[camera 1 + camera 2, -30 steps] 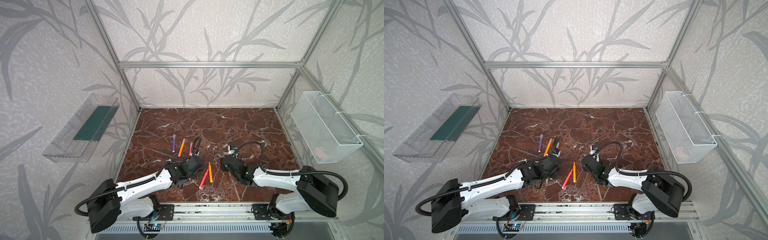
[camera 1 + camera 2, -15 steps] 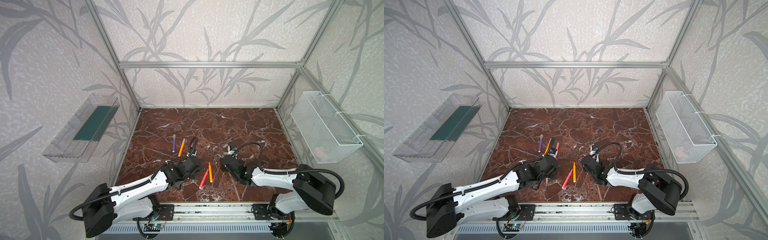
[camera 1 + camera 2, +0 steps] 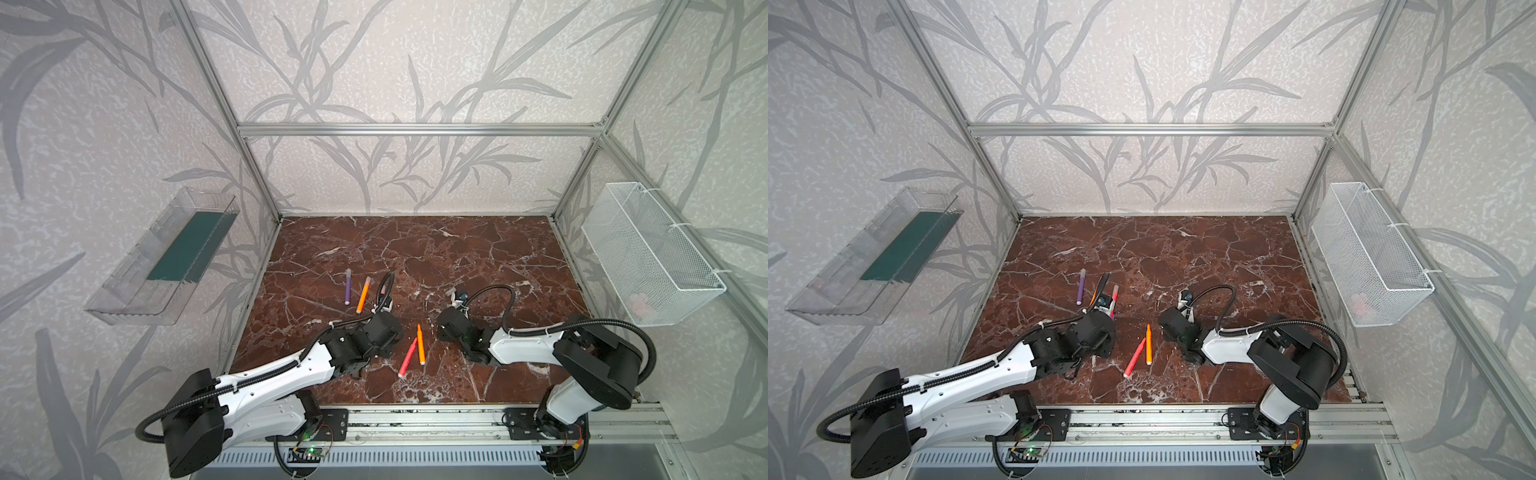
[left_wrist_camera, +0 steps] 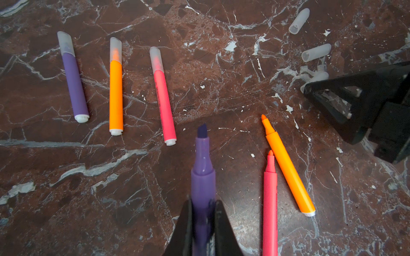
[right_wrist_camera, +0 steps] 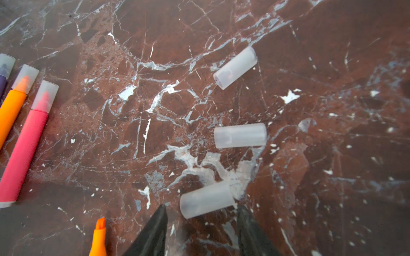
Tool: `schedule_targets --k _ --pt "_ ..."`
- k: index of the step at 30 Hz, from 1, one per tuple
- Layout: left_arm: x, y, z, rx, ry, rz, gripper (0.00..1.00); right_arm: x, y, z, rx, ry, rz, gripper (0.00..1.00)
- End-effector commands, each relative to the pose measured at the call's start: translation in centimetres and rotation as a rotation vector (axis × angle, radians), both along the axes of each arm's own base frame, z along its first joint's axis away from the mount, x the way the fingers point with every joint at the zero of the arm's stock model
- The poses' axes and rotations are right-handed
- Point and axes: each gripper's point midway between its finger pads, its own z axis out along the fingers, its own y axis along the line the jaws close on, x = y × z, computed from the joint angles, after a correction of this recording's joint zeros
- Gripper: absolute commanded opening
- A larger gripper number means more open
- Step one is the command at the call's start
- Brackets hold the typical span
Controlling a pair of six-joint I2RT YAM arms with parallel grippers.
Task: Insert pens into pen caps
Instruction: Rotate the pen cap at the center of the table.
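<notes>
The red-brown marble bench [image 3: 415, 249] carries all the pens and caps. The left arm [image 3: 291, 370] and the right arm [image 3: 523, 351] both reach low over its near half. The left arm's jaws are clamped on the barrel of an uncapped purple pen [image 4: 203, 177], whose dark tip sticks out well ahead of them. Just beside it on the bench lie an uncapped orange pen [image 4: 288, 168] and an uncapped pink-red pen [image 4: 270, 199], with their tips close together. Farther out, three pens lie in a row, each apart from the next: a capped purple pen [image 4: 74, 84], a capped orange pen [image 4: 116, 93] and a capped pink-red pen [image 4: 164, 104]. The right arm's jaws stand partway apart and hold nothing. A translucent pen cap [image 5: 206, 199] lies crosswise on the bench just past their tips, spanning most of the gap between them. Whether either jaw touches it cannot be told. Beyond it lie a second loose cap [image 5: 240, 135] and a third loose cap [image 5: 235, 67], well apart from each other.
</notes>
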Motion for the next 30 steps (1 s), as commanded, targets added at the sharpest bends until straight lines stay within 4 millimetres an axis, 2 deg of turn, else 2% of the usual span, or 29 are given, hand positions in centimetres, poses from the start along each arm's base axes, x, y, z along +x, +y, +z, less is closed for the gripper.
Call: schedule_targets --k 1,7,8,9,15,20,26,30 --pt "0.2 0.8 -0.2 0.028 -0.004 0.026 0.00 0.9 1.3 0.4 0.034 -0.005 0.013 0.50" --pt "0.2 0.8 -0.2 0.025 -0.003 0.025 0.00 1.8 2.8 0.6 0.013 0.003 0.045 0.48" --pt "0.2 0.8 -0.1 0.023 -0.004 0.025 0.00 1.8 2.7 -0.3 -0.016 0.025 0.049 0.47" --pt "0.2 0.8 -0.1 0.021 -0.004 0.025 0.00 1.8 2.9 -0.4 -0.026 0.033 0.057 0.47" --pt "0.2 0.8 0.0 0.015 -0.006 0.025 0.00 2.0 2.4 -0.7 -0.131 0.064 0.060 0.45" --pt "0.2 0.7 -0.1 0.015 -0.003 0.021 0.00 2.7 1.4 -0.4 -0.305 0.090 0.069 0.45" --pt "0.2 0.7 -0.3 0.020 0.002 0.022 0.00 3.1 2.0 -0.5 -0.480 0.185 0.159 0.38" --pt "0.2 0.8 -0.4 0.021 0.004 0.025 0.00 2.8 2.7 -0.5 -0.479 0.219 0.209 0.37"
